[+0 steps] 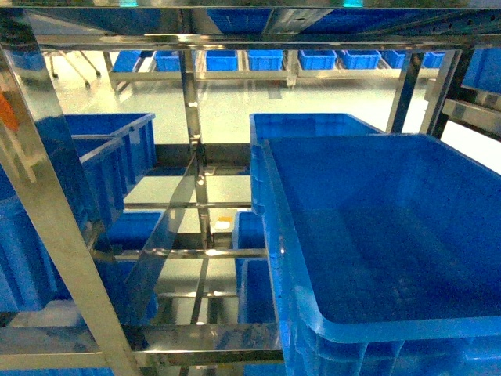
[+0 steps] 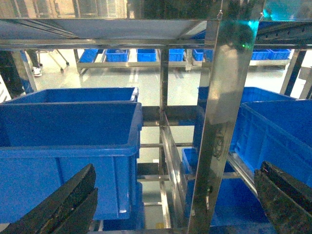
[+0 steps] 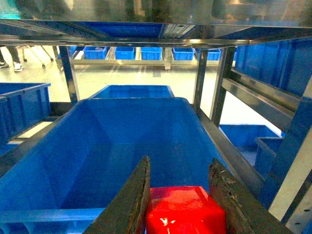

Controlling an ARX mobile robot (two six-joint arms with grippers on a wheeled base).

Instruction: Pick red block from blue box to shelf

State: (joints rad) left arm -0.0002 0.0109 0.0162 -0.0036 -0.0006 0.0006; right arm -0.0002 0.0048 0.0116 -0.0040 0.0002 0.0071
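The red block [image 3: 184,212] shows only in the right wrist view, glossy and pinched between the two dark fingers of my right gripper [image 3: 180,163], which is shut on it. It hangs over the near end of a dark blue crate [image 3: 122,141] on a tier of the stainless-steel shelf [image 3: 214,92]. My left gripper [image 2: 178,168] is open, its fingers wide apart with nothing between them, facing a shelf upright [image 2: 222,122]. The shelf [image 1: 55,227] fills the head view, where neither gripper appears. Blue crates are in view.
A large dark blue crate [image 1: 376,227] sits on the right of the tier, with more crates at the left [image 1: 109,157] and below. Another crate [image 2: 68,126] stands left of the upright. Steel bars and a divider [image 1: 168,227] run between them.
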